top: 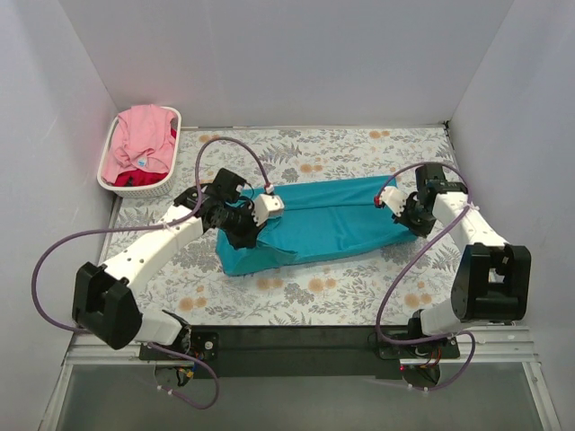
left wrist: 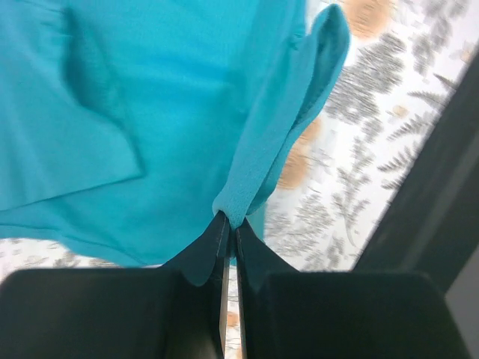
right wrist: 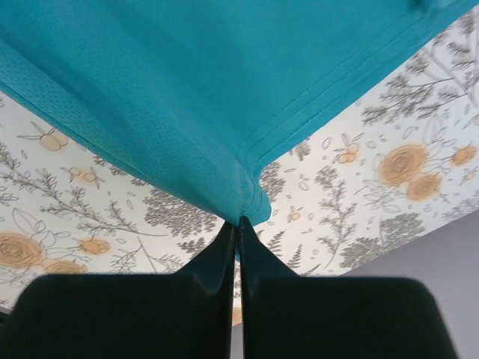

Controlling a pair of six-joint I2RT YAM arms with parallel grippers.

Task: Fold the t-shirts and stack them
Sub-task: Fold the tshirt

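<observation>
left hand, right hand: pinching teal t-shirt | basket: pink t-shirt, red t-shirt

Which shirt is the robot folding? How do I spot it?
Find the big flowery tablecloth. Across its middle lies the teal t-shirt, pinched by the left gripper and right gripper. The pink t-shirt and red t-shirt are bunched in the white basket instead.

Bright, even light; blurry wrist views.
</observation>
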